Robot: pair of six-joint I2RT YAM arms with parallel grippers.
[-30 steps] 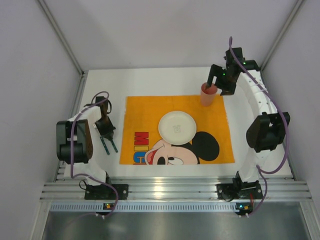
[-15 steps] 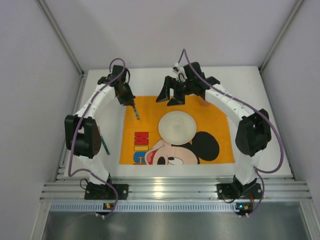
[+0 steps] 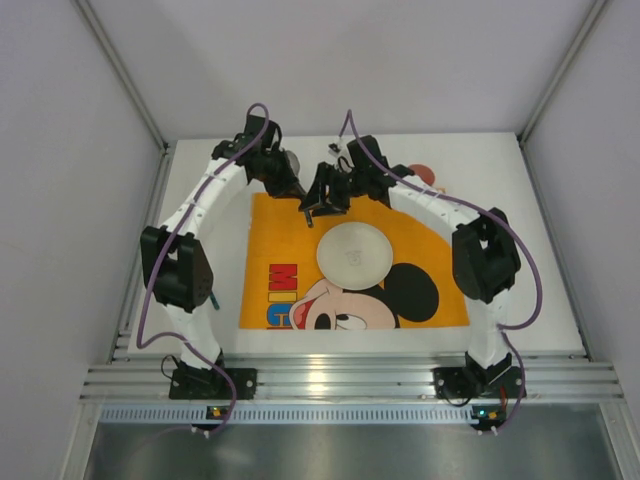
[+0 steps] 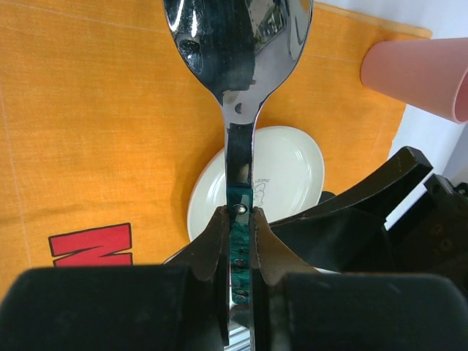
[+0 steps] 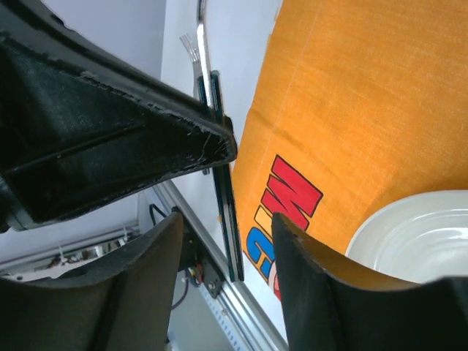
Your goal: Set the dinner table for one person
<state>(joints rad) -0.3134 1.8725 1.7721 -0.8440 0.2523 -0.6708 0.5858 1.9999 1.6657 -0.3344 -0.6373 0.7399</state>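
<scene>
My left gripper [image 4: 239, 216] is shut on the green handle of a spoon [image 4: 238, 44], whose shiny bowl points away above the orange placemat [image 4: 88, 131]. In the top view it hovers over the placemat's far edge [image 3: 288, 180]. My right gripper [image 5: 227, 223] stands open, with its fingers [image 5: 311, 285] on either side of the spoon's handle [image 5: 225, 205] and a gap on each side. A white plate [image 3: 353, 252] sits mid-placemat on the dinner table [image 3: 520, 260]. A pink cup [image 4: 417, 69] stands at the far right of the placemat, partly behind the right arm [image 3: 425, 172].
Another green-handled utensil [image 3: 213, 298] lies on the white top left of the placemat, partly under the left arm's elbow. Both arms meet over the far centre. Grey walls close in on three sides, and a silver rail [image 3: 350, 375] runs along the near edge.
The left arm lifted the spoon from left of the placemat to the far centre. The right gripper left the pink cup, swung left to the spoon's handle, and its jaws narrowed.
</scene>
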